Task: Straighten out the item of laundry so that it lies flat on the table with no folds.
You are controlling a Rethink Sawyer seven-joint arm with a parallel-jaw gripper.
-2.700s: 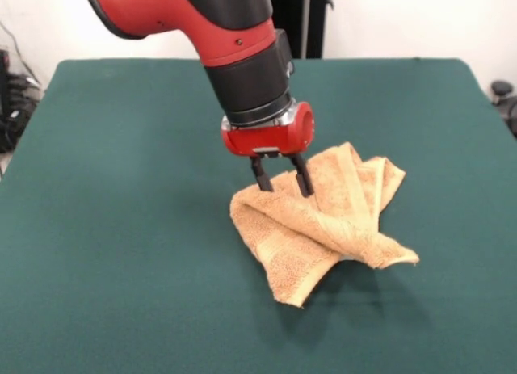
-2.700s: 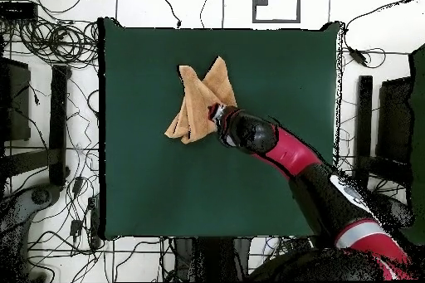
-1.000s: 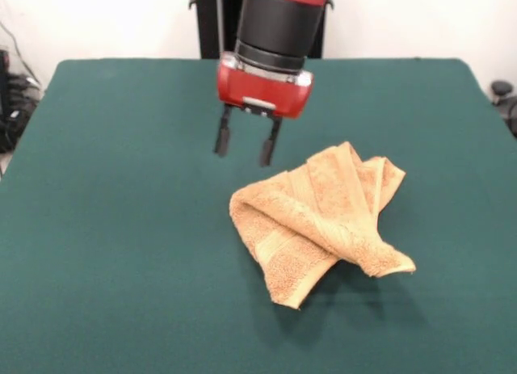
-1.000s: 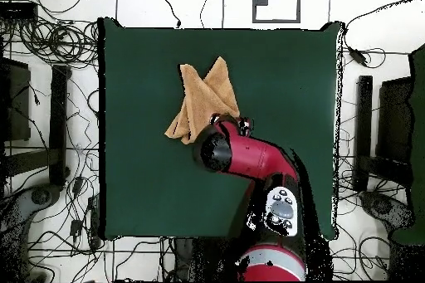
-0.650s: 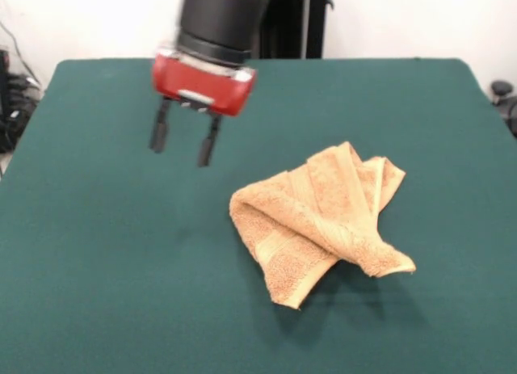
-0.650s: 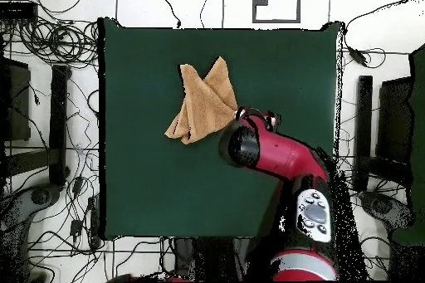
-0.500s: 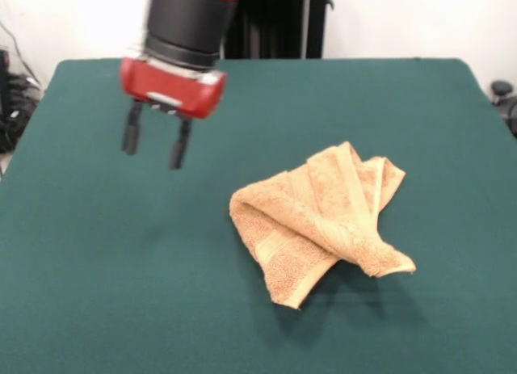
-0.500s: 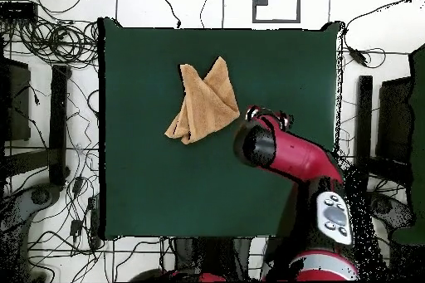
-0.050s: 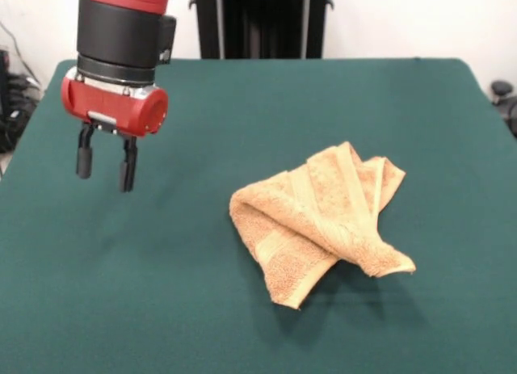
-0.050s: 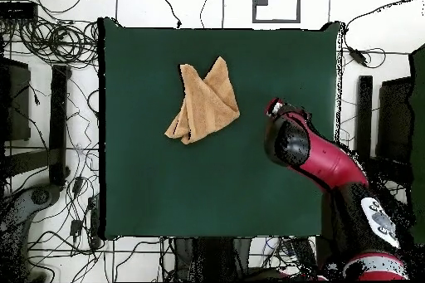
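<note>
near the middle of the front view, a bit to the right, you see the towel [image 9: 323,220] lying on the green counter [image 9: 161,293]. it is not flat. it is bunched up, with folds on top of each other. one smooth band runs across the top fold. one corner pokes out to the lower right and another points down toward the bottom of the frame. the upper right part fans out in a few layers.

at the upper left of the front view you see your tool [image 9: 106,161] hanging from the red and black arm [image 9: 121,35]. the tool points down at a tilt. its two black fingers [image 9: 84,157] have a clear gap between them, fully open. nothing is in the gap. the tips look to be up off the green cloth, with a faint shadow under them.

the tool and the towel are well apart, with bare green counter between them.

from the overhead view, the towel [image 10: 204,101] sits in the upper middle of the counter [image 10: 166,188], a little to the left. the arm [image 10: 319,159] is over the right side of the counter, near its right edge. the tool's tip peeks out at the top of the arm there.
</note>
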